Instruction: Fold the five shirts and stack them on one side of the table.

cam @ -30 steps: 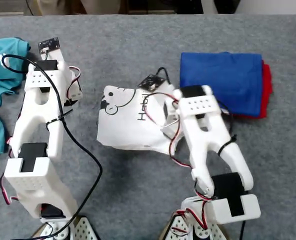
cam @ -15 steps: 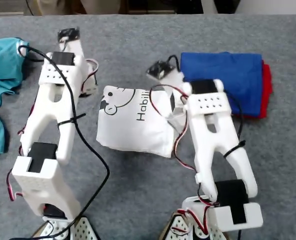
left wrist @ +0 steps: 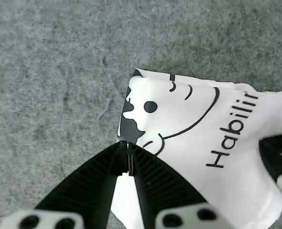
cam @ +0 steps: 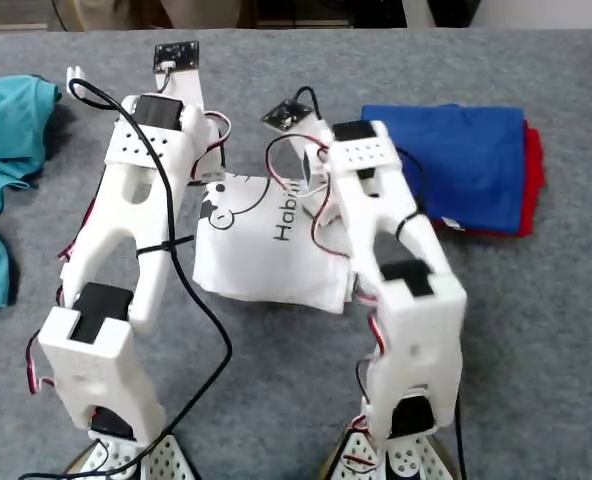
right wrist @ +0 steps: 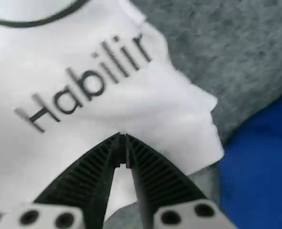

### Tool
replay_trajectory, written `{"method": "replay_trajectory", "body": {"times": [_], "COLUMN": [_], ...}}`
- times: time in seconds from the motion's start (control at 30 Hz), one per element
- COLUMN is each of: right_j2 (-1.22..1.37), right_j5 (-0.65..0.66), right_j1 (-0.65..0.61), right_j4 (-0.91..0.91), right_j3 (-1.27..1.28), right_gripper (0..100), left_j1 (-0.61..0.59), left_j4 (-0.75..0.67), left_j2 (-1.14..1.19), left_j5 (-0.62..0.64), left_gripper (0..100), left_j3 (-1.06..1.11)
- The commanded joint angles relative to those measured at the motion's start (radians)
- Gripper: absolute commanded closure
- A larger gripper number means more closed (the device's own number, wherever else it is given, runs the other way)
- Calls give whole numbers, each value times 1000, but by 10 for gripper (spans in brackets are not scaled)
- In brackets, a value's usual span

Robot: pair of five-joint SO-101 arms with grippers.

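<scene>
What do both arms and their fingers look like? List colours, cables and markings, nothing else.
Both the left arm and right arm are blocky white plastic shells with black motor blocks set in. The left fingers and right fingers are black, tapered and ribbed. A thick black cable trails over the left arm; thin red, white and black wires loop along the right.

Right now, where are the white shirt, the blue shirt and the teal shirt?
white shirt [cam: 266, 270]: high view, plain part below the print.
blue shirt [cam: 456, 160]: high view, folded top face.
teal shirt [cam: 11, 120]: high view, crumpled upper part.
</scene>
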Motion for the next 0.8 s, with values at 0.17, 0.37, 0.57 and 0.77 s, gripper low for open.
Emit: {"method": "replay_trajectory", "body": {"times": [0.17, 0.37, 0.57, 0.77], "right_j2": [217, 294, 286, 15], "right_j5": [0, 41, 40, 15], "right_j1": [45, 22, 41, 53], "right_j4": [178, 396, 493, 493], "right_j3": [-541, -809, -905, -550], "right_gripper": [996, 996, 996, 996], "left_j1": [9, 23, 78, 72], "left_j4": [-26, -77, -115, -117], "left_j2": [47, 79, 82, 91], "left_j5": [-3, 2, 2, 2], "left_gripper": [981, 981, 981, 980], "left_j3": [-17, -17, -17, -64]}}
